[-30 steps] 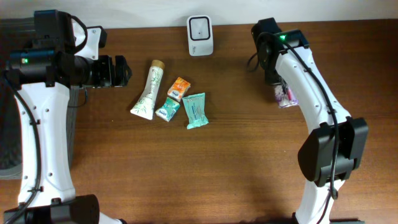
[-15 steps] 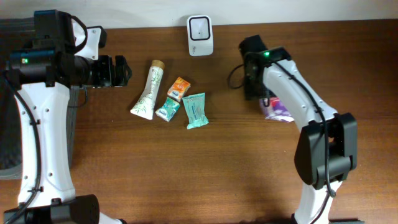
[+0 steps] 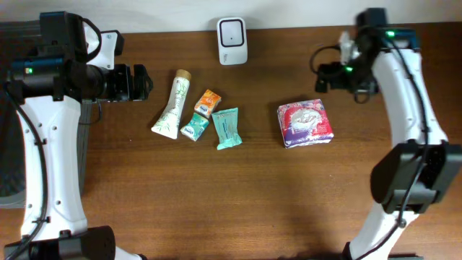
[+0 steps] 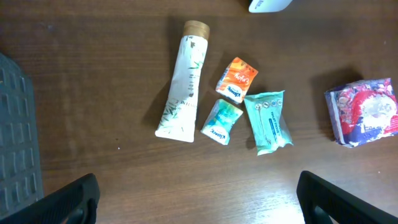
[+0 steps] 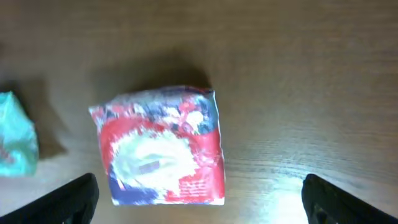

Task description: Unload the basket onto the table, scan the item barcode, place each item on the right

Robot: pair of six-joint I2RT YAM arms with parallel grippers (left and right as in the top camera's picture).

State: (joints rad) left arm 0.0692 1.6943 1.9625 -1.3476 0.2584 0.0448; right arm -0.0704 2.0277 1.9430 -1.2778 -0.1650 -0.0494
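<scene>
A red, white and purple packet (image 3: 305, 123) lies flat on the wooden table, right of centre, with nothing gripping it. My right gripper (image 3: 323, 78) hangs open above and behind it; in the right wrist view the packet (image 5: 161, 146) lies below the open gripper (image 5: 202, 202), nearer its left finger (image 5: 74, 199). The white scanner (image 3: 232, 41) stands at the back centre. My left gripper (image 3: 141, 81) is open and empty at the left, raised over the table (image 4: 199, 205). The packet (image 4: 367, 112) also shows at the right edge of the left wrist view.
A pale tube (image 3: 173, 105), an orange packet (image 3: 208, 102), a small teal packet (image 3: 194, 128) and a teal wipes pack (image 3: 227, 128) lie grouped left of centre. A grey mesh object (image 4: 15, 143) sits at the far left edge.
My right gripper opened and let go of the red packet, which now lies on the table. The right arm swung back and to the right. The left arm stayed still.
</scene>
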